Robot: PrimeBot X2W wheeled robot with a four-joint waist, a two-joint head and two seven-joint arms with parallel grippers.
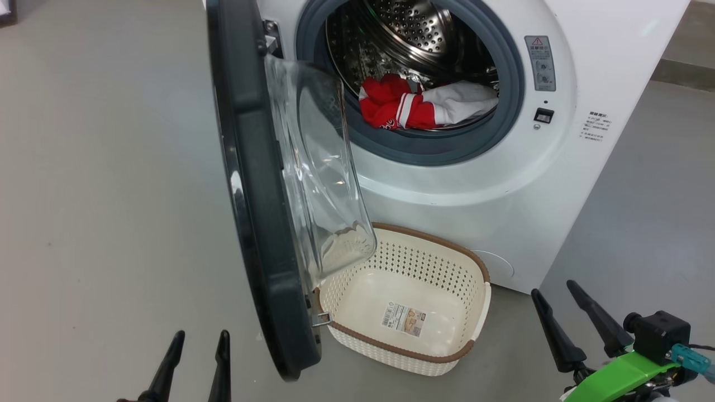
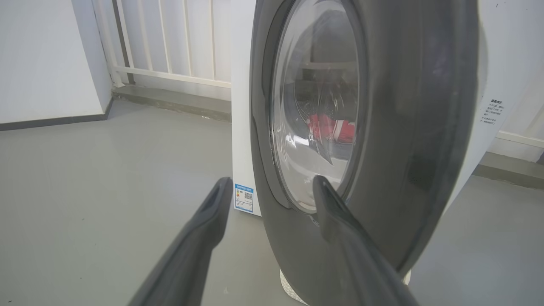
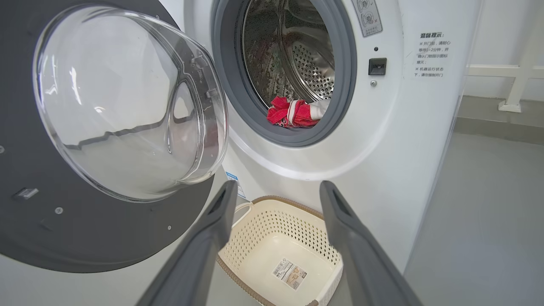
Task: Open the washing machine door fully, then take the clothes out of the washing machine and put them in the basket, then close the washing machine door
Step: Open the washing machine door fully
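The washing machine door [image 1: 251,184] is seen swung open on the hinge at the left of the drum mouth and standing nearly edge-on in the head view, with its clear glass bowl overhanging the left rear corner of the basket [image 1: 424,262]. The basket is set on the grey floor [image 1: 100,195] just in front of the washing machine [image 1: 503,195], and a label sticker is visible on its bottom. The clothes [image 1: 413,106] are found inside the drum, heaped red and white at its lower front, against the grey seal. The left gripper [image 1: 202,335] is held low at the lower left of the head view, on the outer side of the door, with its two dark fingers pointed upward and spread apart around nothing. In the left wrist view these fingers are directed at the door's black outer face, and one tip is seen in front of the lower rim of the window; whether it touches cannot be told. The right gripper [image 1: 553,288] is held low at the lower right, well apart from the machine, angled up and to the left, with its fingers likewise spread wide and nothing held. In the right wrist view the basket is framed between them.
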